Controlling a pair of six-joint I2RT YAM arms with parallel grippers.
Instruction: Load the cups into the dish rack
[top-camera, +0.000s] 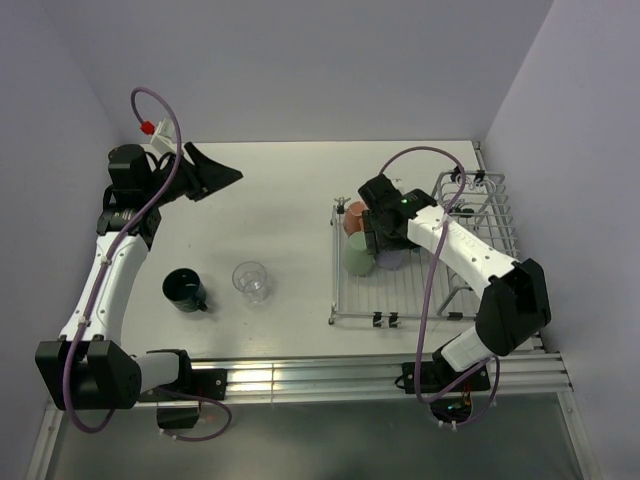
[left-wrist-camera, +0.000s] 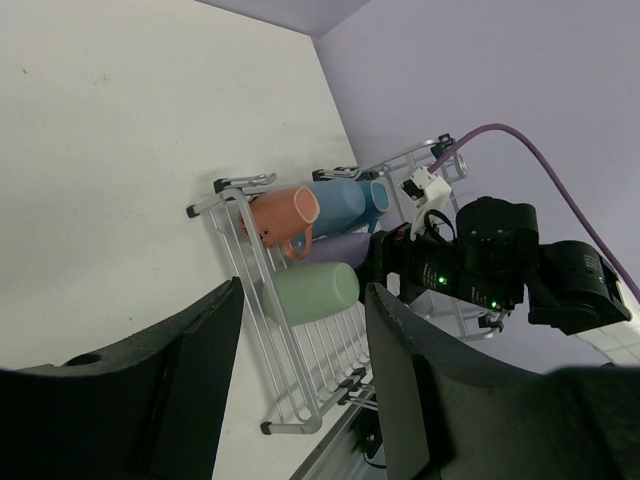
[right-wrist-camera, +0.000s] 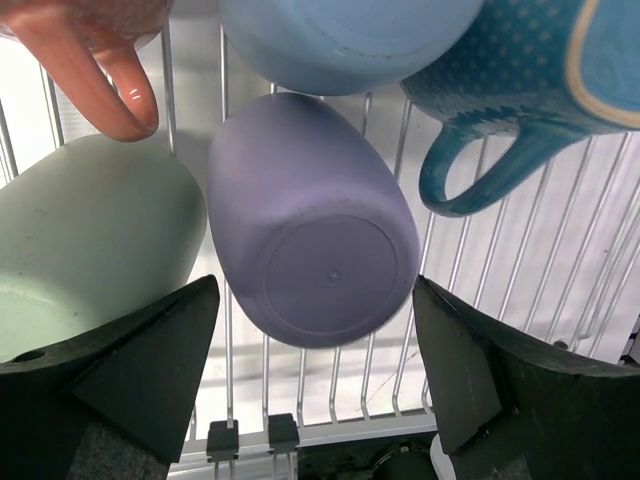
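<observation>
The right gripper (right-wrist-camera: 315, 290) hangs low over the dish rack (top-camera: 398, 292), its fingers spread wide on either side of the lavender mug (right-wrist-camera: 310, 230), which stands upside down on the bars. Just left of that mug stands the pale green mug (right-wrist-camera: 90, 230). On the far side the orange mug (right-wrist-camera: 110, 60), light blue mug (right-wrist-camera: 340, 40) and blue mug (right-wrist-camera: 520, 70) also rest in the rack. Left of the rack, the glass tumbler (top-camera: 251, 281) and dark green mug (top-camera: 185, 290) stand on the table (top-camera: 280, 200). The left gripper (left-wrist-camera: 302, 300) is raised at the far left, fingers apart and empty

Six mugs (right-wrist-camera: 310, 220), one glass tumbler (top-camera: 251, 281), one dish rack (top-camera: 398, 295)
</observation>
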